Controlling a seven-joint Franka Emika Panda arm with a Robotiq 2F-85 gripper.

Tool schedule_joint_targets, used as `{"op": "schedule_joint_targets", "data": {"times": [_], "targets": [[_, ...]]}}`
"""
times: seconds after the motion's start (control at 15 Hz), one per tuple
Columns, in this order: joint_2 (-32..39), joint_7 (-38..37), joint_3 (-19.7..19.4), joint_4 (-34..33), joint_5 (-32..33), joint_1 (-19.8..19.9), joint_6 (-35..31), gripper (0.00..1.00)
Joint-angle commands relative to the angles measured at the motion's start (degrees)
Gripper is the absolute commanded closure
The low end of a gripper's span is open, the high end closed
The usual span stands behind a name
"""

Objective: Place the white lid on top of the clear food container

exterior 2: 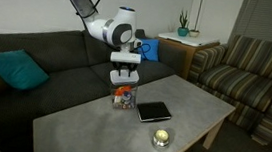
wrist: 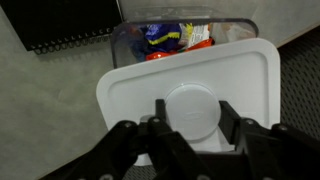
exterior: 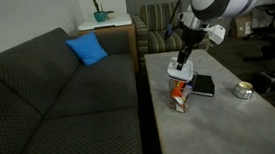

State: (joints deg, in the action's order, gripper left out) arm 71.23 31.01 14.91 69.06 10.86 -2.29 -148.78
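The white lid (wrist: 195,70) is flat with a round raised knob in its middle. My gripper (wrist: 192,108) is shut on that knob. The lid hangs right over the clear food container (wrist: 180,38), whose orange, red and blue contents show past the lid's far edge. I cannot tell whether lid and container touch. In both exterior views the gripper (exterior: 182,63) (exterior 2: 125,63) holds the lid (exterior: 181,75) (exterior 2: 124,76) directly on top of the container (exterior: 180,97) (exterior 2: 124,96), which stands on the grey table (exterior: 232,129) (exterior 2: 80,131).
A black flat book-like rectangle (exterior: 205,85) (exterior 2: 154,111) (wrist: 65,25) lies beside the container. A small round shiny tin (exterior: 242,91) (exterior 2: 160,138) sits further along the table. A dark couch (exterior: 49,95) (exterior 2: 38,52) runs along the table's side.
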Motion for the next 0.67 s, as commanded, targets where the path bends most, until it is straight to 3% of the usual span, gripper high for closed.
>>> {"op": "schedule_joint_targets", "data": {"times": [0.0, 0.6], "targets": [[3.82, 1.06, 0.49, -6.09, -1.96, -0.81, 3.89, 0.71], [8.44, 1.88, 0.65, -13.87, -3.49, -3.21, 9.42, 0.71]]}}
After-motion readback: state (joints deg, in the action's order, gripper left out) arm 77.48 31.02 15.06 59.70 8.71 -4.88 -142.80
